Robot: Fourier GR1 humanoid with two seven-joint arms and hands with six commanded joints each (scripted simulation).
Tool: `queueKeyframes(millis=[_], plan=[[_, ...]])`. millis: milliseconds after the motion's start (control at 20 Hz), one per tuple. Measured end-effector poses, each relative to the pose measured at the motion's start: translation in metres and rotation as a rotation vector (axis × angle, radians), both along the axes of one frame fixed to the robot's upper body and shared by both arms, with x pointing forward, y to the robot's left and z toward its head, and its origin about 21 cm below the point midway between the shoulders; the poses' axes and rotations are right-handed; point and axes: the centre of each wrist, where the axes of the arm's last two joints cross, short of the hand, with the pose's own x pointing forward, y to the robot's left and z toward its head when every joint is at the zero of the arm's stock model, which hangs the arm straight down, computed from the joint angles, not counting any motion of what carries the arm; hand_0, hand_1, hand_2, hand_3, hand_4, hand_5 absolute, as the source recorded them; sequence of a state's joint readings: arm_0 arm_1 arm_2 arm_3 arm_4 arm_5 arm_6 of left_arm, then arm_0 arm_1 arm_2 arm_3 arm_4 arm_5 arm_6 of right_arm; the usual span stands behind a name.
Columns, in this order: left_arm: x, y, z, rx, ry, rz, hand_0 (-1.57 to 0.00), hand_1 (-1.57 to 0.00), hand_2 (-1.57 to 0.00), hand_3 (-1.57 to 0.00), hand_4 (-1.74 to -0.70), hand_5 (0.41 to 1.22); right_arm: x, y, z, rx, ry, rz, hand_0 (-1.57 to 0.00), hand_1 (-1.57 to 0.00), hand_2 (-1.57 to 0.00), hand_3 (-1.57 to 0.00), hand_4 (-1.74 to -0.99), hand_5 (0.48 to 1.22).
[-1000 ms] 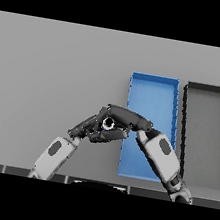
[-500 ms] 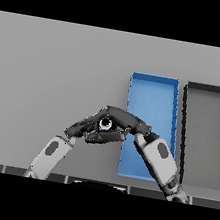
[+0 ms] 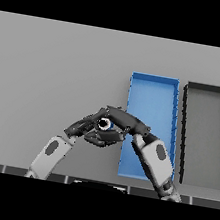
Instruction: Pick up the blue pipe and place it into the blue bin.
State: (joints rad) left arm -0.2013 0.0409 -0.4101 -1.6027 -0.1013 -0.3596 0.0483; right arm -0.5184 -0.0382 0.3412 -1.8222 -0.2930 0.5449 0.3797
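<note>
Just left of the blue bin (image 3: 153,91), my two hands meet around the blue pipe (image 3: 103,125). Only the pipe's round end shows, as a small pale ring with a dark centre. My left hand (image 3: 84,129) comes in from the lower left, with fingers curled beneath and beside the pipe. From the lower right, my right hand (image 3: 129,122) reaches in and closes its fingers over the top of the pipe. The pipe sits above the table near the bin's left wall, outside the bin, and the rest of it is hidden by the fingers.
A black bin (image 3: 209,93) stands directly right of the blue bin. My right forearm (image 3: 153,157) lies across the blue bin's near right corner. Grey table (image 3: 52,72) stretches to the left and behind.
Both hands and the pipe have drifted very slightly left and down. The grip looks the same.
</note>
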Motion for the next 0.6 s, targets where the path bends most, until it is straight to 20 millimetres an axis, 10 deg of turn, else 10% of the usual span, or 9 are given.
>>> queueKeyframes(millis=[600], plan=[[-0.003,0.001,0.001,0.038,0.034,0.005,0.0,0.0,0.0,0.0,-0.9,0.433,0.042,-0.03,0.118,0.284,0.066,0.018,-1.57,-1.57,-1.57,-1.57,-1.741,1.221]])
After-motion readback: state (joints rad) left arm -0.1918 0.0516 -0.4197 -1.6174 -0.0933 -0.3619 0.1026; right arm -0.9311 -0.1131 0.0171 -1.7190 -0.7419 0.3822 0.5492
